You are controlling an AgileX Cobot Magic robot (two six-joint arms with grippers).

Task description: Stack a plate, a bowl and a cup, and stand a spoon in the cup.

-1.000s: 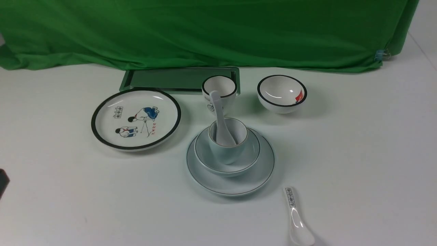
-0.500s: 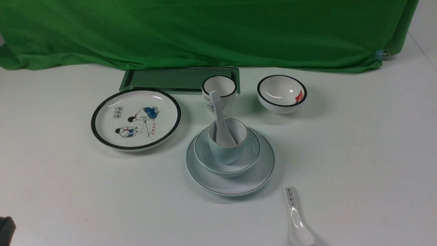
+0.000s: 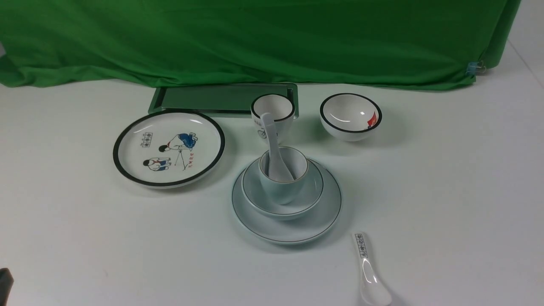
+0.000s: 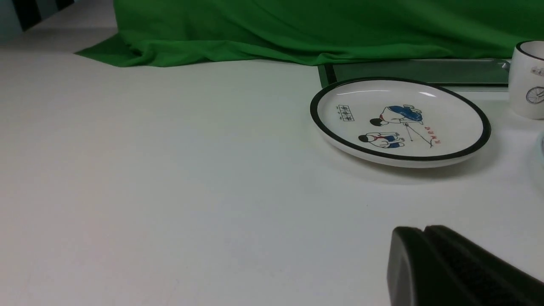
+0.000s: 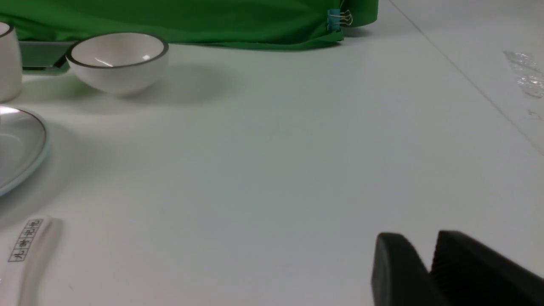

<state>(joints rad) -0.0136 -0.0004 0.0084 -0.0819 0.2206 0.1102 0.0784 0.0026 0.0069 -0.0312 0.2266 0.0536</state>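
At the centre of the white counter, the plain pale bluish-white round plate with a thin dark rim line lies flat. The wide shallow pale bluish-white bowl sits on it, and the small pale handleless cup stands upright in the bowl. The plain glossy white ceramic soup spoon stands in the cup, scoop down, handle leaning toward the far left.

Left of the stack, apart from it, lies a black-rimmed plate with cartoon figures. Behind the stack stands a black-rimmed white cup with a bicycle drawing, partly in front of a flat dark green tray. A small thick-black-rimmed bowl with a red mark sits to the far right of that cup. A white spoon with printed marks on its handle lies on the counter near the plate's near right edge, not touching it. Green cloth covers the back.

The left hand hangs low over bare counter well away from the stack, its fingers pressed together and empty. The right hand is also low over bare counter, holding nothing; a narrow gap shows between its fingers.
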